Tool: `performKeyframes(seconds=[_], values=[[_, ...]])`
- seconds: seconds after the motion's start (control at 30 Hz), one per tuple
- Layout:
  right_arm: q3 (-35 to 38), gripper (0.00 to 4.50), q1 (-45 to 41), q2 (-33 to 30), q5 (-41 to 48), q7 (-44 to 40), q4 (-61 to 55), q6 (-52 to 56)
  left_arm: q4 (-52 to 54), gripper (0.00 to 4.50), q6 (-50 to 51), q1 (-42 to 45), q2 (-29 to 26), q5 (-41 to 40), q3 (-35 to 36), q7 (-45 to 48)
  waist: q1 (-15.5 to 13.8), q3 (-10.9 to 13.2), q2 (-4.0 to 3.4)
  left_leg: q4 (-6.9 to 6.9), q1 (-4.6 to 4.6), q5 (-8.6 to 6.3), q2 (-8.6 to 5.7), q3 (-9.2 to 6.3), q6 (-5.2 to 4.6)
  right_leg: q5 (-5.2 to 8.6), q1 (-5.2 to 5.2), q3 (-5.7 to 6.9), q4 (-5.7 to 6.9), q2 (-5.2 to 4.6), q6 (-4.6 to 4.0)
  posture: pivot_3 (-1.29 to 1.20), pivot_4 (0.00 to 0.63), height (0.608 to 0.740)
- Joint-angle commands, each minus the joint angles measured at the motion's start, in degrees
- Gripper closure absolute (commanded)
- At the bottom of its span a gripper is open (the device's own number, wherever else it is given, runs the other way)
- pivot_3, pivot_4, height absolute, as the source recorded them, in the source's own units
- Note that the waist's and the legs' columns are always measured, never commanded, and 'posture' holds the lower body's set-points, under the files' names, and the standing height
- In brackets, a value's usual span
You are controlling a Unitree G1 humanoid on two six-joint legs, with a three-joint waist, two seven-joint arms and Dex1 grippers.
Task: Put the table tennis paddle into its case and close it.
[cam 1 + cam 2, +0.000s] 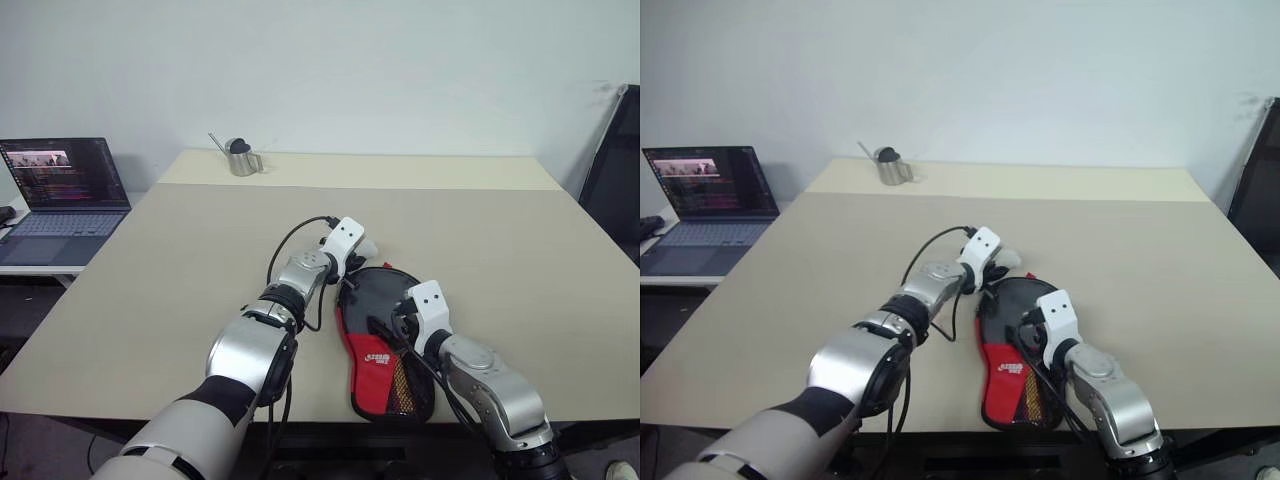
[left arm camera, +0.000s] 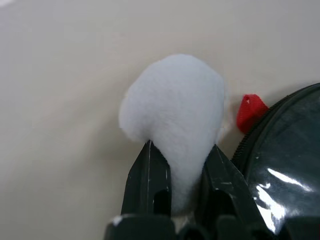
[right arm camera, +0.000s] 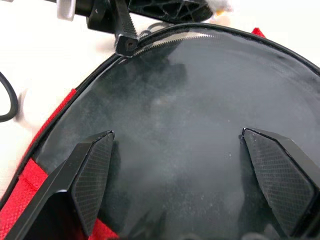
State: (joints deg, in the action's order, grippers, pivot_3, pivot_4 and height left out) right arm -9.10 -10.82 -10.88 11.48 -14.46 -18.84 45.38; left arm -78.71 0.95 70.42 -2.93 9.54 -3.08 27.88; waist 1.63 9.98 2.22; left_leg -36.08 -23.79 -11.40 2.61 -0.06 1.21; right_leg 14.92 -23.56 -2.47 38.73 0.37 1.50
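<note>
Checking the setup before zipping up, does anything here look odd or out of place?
Yes: the left tool is pinching a white fluffy thing just beside the case's zipper edge, not the zipper itself.

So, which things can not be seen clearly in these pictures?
- Paddle: the case covers whatever is inside; in or out, cannot tell.
- Zipper: the left gripper is shut on a white blurred thing; what it is cannot be told.
- Part of the case's right side: behind the right gripper, open over it, in the head views.
</note>
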Motion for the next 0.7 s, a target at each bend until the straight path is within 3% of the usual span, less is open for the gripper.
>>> performKeyframes(seconds=[0.03,0.7], values=[[-0.13,0.0,3.01,0.43,0.36,0.91,1.5,4.47,0.87,4.24,-2.46,3.1,1.14,0.94,0.3,-2.05,0.0,0.0,0.01,0.0,0.01,0.0,0.0,0.01,0.0,0.0,0.01,0.0,-0.02,0.0,0.0,0.0,0.15,0.74],[-2.34,0.0,9.72,4.0,0.68,4.41,-5.81,8.74,-0.19,4.24,-8.95,7.21,3.4,10.71,-4.24,-9.25,0.03,-0.01,0.02,0.03,0.01,-0.02,0.0,-0.01,0.03,0.0,0.02,0.02,-0.09,-0.01,0.01,0.0,0.15,0.74]])
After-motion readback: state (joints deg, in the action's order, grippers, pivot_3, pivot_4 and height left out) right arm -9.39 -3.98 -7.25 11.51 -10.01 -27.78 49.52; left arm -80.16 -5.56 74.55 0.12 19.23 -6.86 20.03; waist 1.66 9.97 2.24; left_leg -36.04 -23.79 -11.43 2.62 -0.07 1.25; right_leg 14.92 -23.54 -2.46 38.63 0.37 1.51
